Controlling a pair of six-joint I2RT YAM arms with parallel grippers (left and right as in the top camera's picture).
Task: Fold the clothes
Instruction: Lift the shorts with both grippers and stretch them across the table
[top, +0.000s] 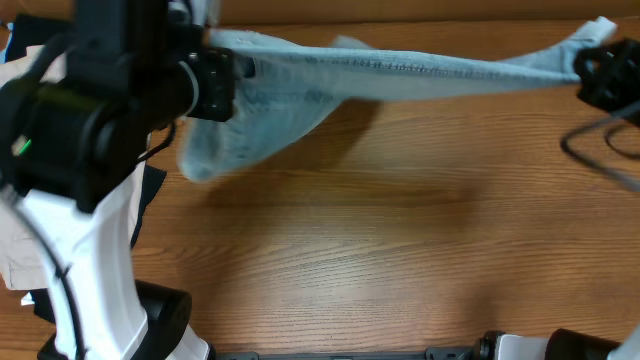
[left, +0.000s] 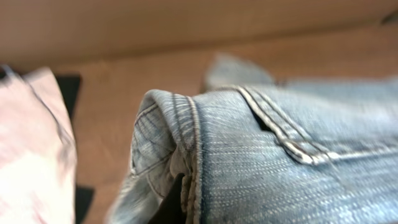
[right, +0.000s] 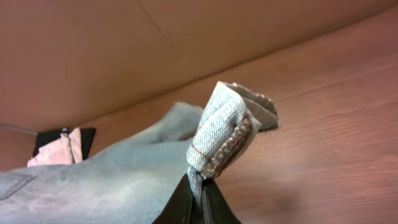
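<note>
Bare brown wooden tabletop (top: 400, 250) in the near field. Above its far half, the pair of light blue faded denim shorts (top: 400, 70) hangs stretched left to right between both arms, off the surface, with a loose fold sagging at left. Left gripper (top: 240, 70) pinches the left end of the shorts; right gripper (right: 199, 199) pinches a bunched hem corner at far right. Beige cloth (left: 31, 155) and black fabric (left: 68, 90) lie at the left edge.

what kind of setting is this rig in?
Likely a lab or test bench for clothes folding, not a home. A bare wooden table carries two robot arms, whose left gripper and right gripper stretch light blue denim shorts between them, with more garments piled aside.
</note>
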